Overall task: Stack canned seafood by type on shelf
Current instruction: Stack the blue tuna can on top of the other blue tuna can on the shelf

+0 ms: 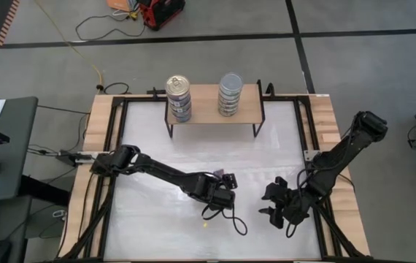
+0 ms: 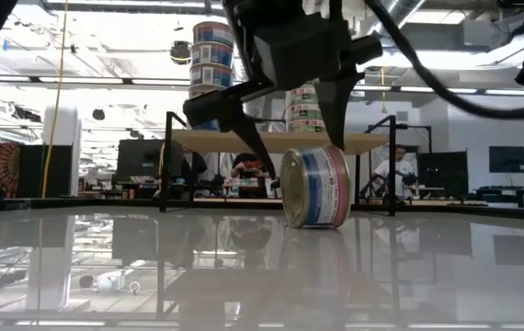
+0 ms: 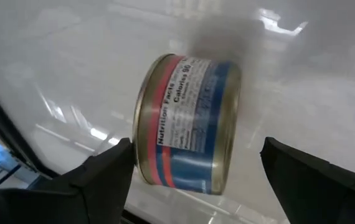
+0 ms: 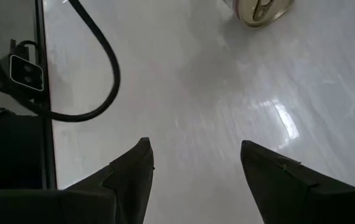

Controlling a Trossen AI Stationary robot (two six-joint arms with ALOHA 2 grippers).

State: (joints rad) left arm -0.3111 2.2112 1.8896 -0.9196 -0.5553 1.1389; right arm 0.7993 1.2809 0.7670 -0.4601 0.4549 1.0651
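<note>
Left gripper: near the table's centre, toward the front edge; fingers spread wide, one on each side of the loose can, not touching it; released.
Loose can: on its side on the white tabletop, between the left gripper's fingers; gold rim, red-and-blue label with nutrition print; end face also seen in the right wrist view.
Right gripper: low over the tabletop near the front right corner; fingers parted, nothing between them; released.
Shelf: light-wood board on black legs at the table's back edge, centred.
Gold-topped stack: on the shelf's left end, cans upright, one on another.
Silver-topped stack: on the shelf's right half, upright, well apart from the gold-topped stack.
Room beyond the table: persons seated at desks, seen under the shelf in the low view.
</note>
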